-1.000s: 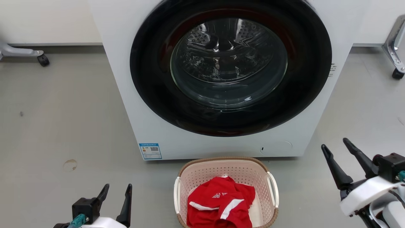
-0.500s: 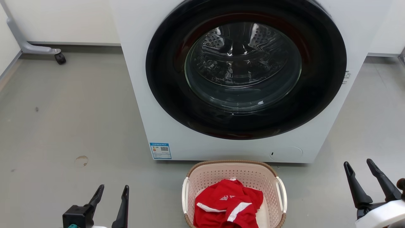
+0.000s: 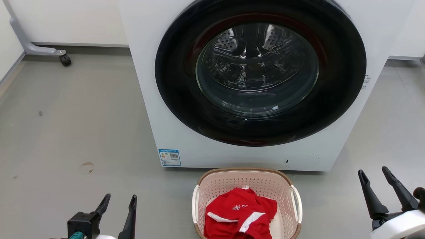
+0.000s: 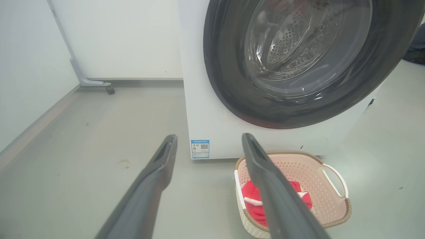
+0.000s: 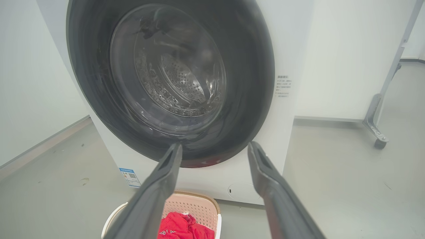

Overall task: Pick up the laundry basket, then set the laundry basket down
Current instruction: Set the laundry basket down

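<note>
While both claws hang spread with nothing between their fingers, the laundry basket (image 3: 245, 182) sits on the grey floor (image 3: 66, 132) at the lower centre of the head view. The left claw (image 3: 120, 198) is in the lower left corner of that frame and the right claw (image 3: 372, 171) in the lower right. The basket lies between them, well apart from each.

The basket is pale pink-beige plastic, rounded-rectangular, its walls pierced by rows of small holes. A brown woven-look rim runs round the top, and a white loop handle (image 3: 195, 207) curves off each short side. A crumpled red garment (image 3: 239, 212) with white stripes and a small white print lies inside.

Just behind the basket stands a washing machine (image 3: 149, 83), its front smooth and white. Its round door (image 3: 257, 66) has a broad glossy black ring around domed clear glass, with a perforated steel drum behind. A blue label (image 3: 169, 157) sits at the panel's lower left.

The claw fingers are long, dark, matt and tapering. In the left wrist view the basket shows at lower right, partly behind one finger; in the right wrist view it shows at the bottom edge.
</note>
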You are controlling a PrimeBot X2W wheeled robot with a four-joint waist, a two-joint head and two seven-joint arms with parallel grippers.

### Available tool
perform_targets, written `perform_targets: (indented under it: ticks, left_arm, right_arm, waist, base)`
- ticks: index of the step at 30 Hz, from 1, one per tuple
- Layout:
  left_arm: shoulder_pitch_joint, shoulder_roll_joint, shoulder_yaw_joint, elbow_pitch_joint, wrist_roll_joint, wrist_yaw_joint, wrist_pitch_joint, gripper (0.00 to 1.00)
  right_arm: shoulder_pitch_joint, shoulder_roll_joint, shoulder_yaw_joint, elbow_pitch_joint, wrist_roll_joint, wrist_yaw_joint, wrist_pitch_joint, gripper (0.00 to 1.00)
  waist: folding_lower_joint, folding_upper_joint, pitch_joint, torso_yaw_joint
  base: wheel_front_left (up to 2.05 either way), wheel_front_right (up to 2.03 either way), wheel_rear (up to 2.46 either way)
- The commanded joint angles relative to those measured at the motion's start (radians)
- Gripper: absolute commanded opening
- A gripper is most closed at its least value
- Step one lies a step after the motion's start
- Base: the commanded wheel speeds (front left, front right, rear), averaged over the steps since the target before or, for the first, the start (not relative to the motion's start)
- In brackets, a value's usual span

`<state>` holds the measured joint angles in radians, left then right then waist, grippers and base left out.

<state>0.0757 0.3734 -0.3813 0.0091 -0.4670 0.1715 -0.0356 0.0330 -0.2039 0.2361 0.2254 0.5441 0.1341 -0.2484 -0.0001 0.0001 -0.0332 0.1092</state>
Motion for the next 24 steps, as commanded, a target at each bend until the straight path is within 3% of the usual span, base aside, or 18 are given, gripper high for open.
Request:
perform_targets:
  ticks: [1,24]
  left_arm:
    - [-0.031,0.018,0.037,-0.03,-0.003,0.009,-0.004,1.0]
    - [-0.018,0.036,0.031,-0.094,-0.009,0.04,0.037,1.0]
  right_arm:
    - [-0.018,-0.027,0.012,-0.02,-0.002,-0.003,-0.013,1.0]
    - [-0.019,-0.044,0.008,-0.031,-0.01,-0.003,-0.013,1.0]
  waist:
    - [0.0001,-0.0001,0.0,0.0]
    - [0.0001,-0.0001,-0.011,-0.002]
  base:
    - [0.0,0.0,0.0]
    - [0.0,0.0,0.0]
